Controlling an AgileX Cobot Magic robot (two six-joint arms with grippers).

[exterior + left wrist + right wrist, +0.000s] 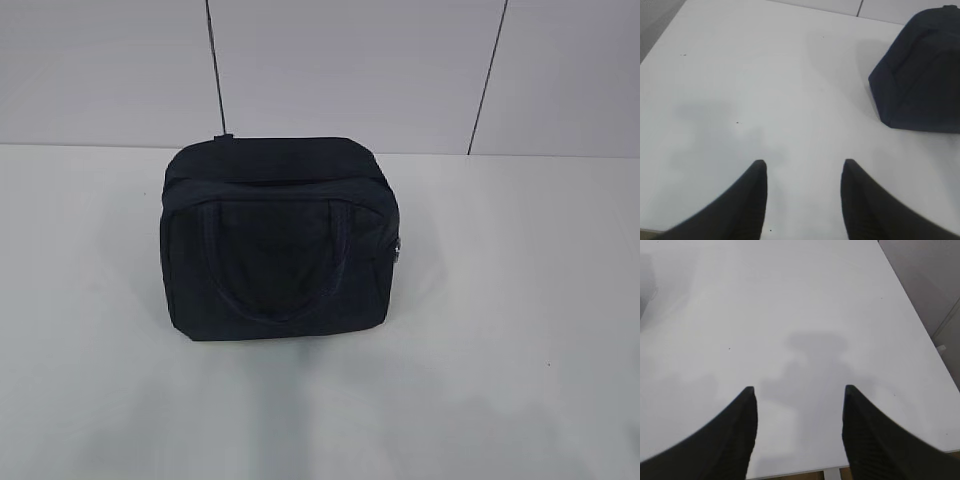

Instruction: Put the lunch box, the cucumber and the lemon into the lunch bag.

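The dark navy lunch bag (278,240) stands in the middle of the white table, its top closed and a loop handle lying against its front side. A silver zipper pull (397,250) shows at its right side. The bag also shows at the upper right of the left wrist view (920,75). My left gripper (804,165) is open and empty above bare table, left of the bag. My right gripper (799,390) is open and empty above bare table near the front edge. The lunch box, the cucumber and the lemon are out of view. Neither gripper shows in the exterior view.
The white table (520,330) runs back to a grey panelled wall (350,70). Its right edge (912,310) and front edge show in the right wrist view, its left edge (662,35) in the left wrist view.
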